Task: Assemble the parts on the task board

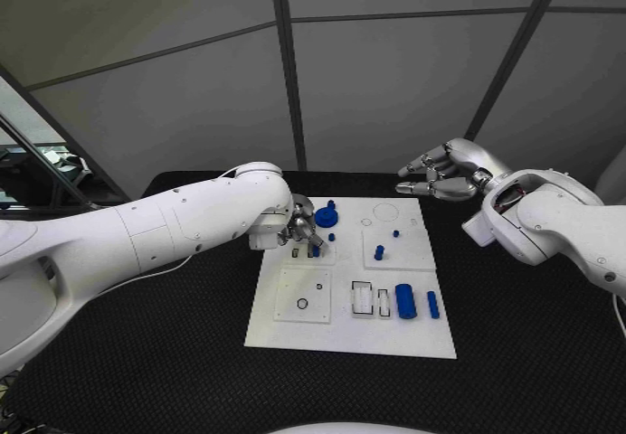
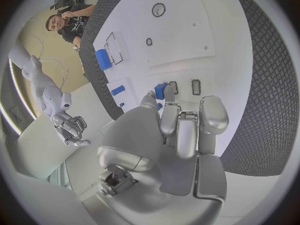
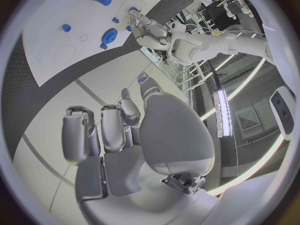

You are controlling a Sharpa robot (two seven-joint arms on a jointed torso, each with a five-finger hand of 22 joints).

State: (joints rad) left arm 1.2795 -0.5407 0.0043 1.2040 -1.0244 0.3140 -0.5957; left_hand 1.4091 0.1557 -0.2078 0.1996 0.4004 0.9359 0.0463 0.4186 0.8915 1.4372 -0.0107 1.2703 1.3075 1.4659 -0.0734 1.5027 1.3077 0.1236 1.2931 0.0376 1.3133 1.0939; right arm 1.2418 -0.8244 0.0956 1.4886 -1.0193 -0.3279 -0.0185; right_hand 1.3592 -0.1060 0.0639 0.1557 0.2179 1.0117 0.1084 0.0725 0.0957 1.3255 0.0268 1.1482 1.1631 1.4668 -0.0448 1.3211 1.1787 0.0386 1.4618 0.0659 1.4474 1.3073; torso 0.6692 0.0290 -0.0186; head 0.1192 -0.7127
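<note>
Head view shows the white task board (image 1: pixel 350 336) in the middle of the black table (image 1: pixel 156 380), with the left hand (image 1: pixel 298 231) low over its part toward 10 o'clock. In the left wrist view the fingers (image 2: pixel 180 130) of this hand are curled downward close to a small blue part (image 2: pixel 161 91) that stands beside two narrow rectangular slots. I cannot tell if the fingertips truly pinch this part or only touch it. The right hand (image 1: pixel 443 174) is raised beyond the board's far corner, toward 1 o'clock, with its fingers bent in and nothing in them.

Other parts on the board: a round blue gear-like piece (image 1: pixel 325 215) near 11 o'clock, a small peg (image 1: pixel 380 252) at the centre, and two blue cylinders (image 1: pixel 406 301) lying toward 4 o'clock.

The main risk, as I judge it, is the weak contact on the small part. If the fingers close a little off its centre, it may tilt, slip away, or fall flat on the board. The gear-like piece is just beside the hand, so a wide finger movement could push it. Also, the hand partly covers the part from the head view, so a wrong alignment with the slot would be hard to notice.
</note>
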